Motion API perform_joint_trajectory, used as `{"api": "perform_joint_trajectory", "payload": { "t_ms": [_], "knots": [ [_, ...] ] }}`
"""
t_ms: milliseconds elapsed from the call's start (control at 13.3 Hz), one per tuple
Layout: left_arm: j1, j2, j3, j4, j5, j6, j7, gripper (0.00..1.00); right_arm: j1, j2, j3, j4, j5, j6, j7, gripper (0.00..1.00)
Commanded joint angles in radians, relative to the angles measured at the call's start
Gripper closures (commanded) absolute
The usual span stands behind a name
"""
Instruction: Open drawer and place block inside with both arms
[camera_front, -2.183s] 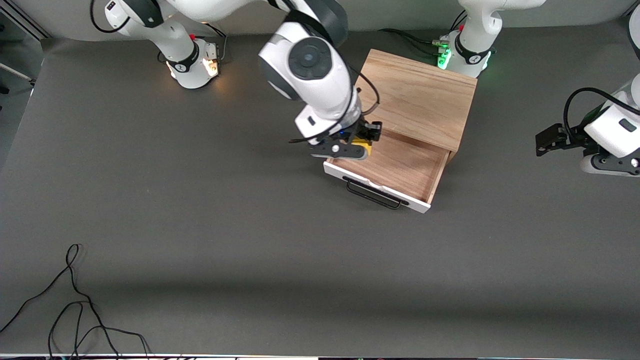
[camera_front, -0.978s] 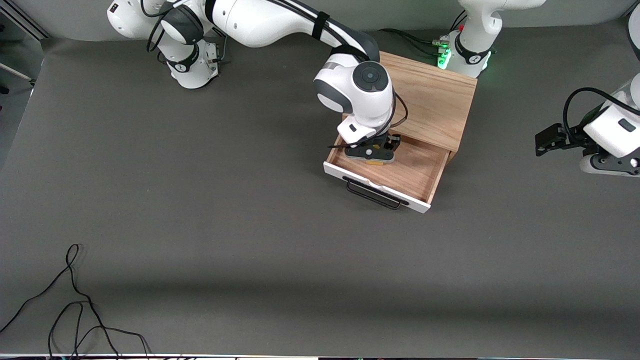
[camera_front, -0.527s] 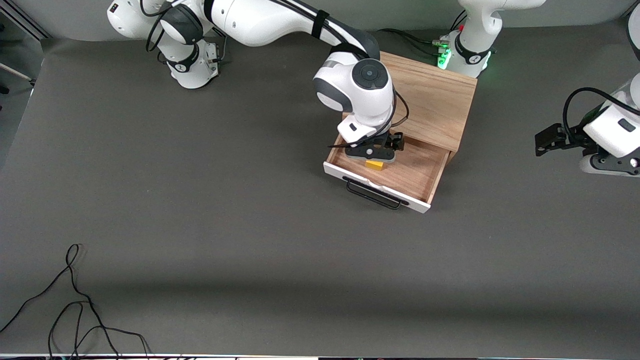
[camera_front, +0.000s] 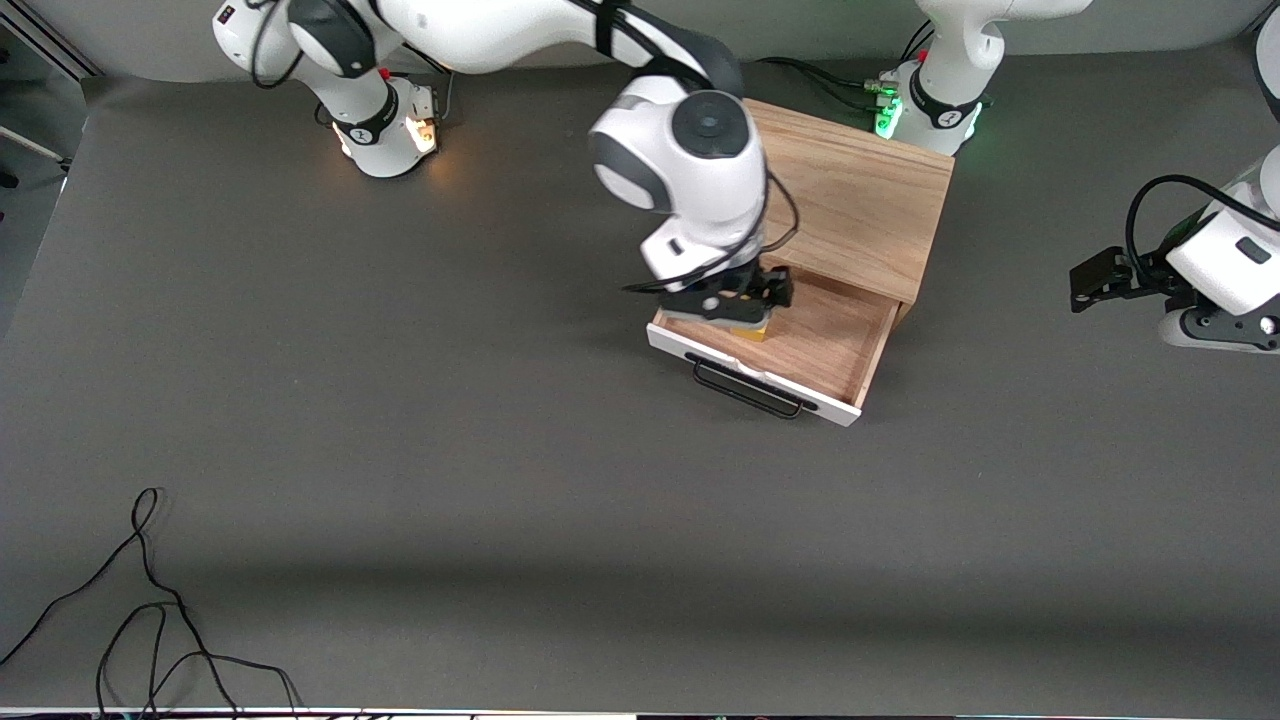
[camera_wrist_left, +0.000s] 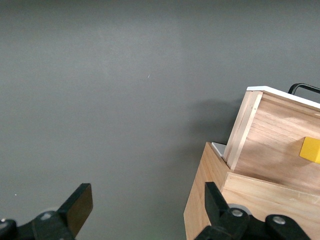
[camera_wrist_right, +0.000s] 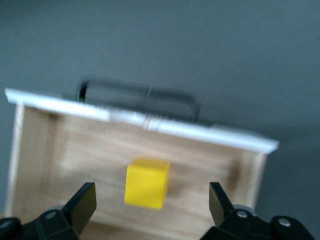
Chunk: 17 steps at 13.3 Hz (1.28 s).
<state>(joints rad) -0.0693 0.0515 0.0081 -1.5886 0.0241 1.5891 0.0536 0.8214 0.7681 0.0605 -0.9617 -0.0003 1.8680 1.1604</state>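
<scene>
- Sitting loose on the floor of the open drawer (camera_front: 800, 345), upper middle of frame: block (camera_wrist_right: 146, 183).
- Right gripper (camera_wrist_right: 150, 210) spread wide over it, empty.
- Left gripper (camera_wrist_left: 145, 210) wide too, waiting at right edge.

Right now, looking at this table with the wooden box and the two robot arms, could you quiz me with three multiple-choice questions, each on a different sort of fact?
1. Where is the block?
A. on top of the cabinet
B. in the drawer
C. on the grey table

2. What colour is the block?
A. red
B. blue
C. yellow

3. How does the right gripper stand?
A. open, above the block
B. shut on the block
C. shut on the drawer's handle

Answers:
1 B, it lies on the wooden floor of the open drawer.
2 C, both wrist views show it bright yellow.
3 A, its fingers stand apart, clear of the block's sides.
</scene>
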Motion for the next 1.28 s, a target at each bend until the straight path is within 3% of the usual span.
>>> {"api": "perform_joint_trajectory", "payload": {
  "t_ms": [0,301,602,753,1204],
  "knots": [
    [-0.009,-0.009,0.004,-0.001,0.010,-0.009,-0.003,0.00,-0.088,-0.151,0.007,-0.078,-0.007,-0.097,-0.094,0.00],
    [-0.010,-0.009,0.004,-0.001,0.010,-0.009,-0.003,0.00,-0.255,-0.430,-0.001,-0.366,-0.006,-0.098,-0.301,0.00],
    [-0.010,-0.007,0.004,-0.001,0.010,-0.009,-0.003,0.00,-0.286,-0.709,-0.167,-0.774,-0.004,0.097,-0.487,0.00],
    [-0.010,-0.007,0.004,-0.001,0.010,-0.009,-0.003,0.00,-0.285,-0.759,-0.250,-0.821,-0.004,0.074,-0.586,0.00],
    [-0.010,-0.007,0.004,-0.001,0.010,-0.009,-0.003,0.00,-0.285,-0.828,-0.502,-0.821,-0.004,-0.058,-1.038,0.00]
  ]
}}
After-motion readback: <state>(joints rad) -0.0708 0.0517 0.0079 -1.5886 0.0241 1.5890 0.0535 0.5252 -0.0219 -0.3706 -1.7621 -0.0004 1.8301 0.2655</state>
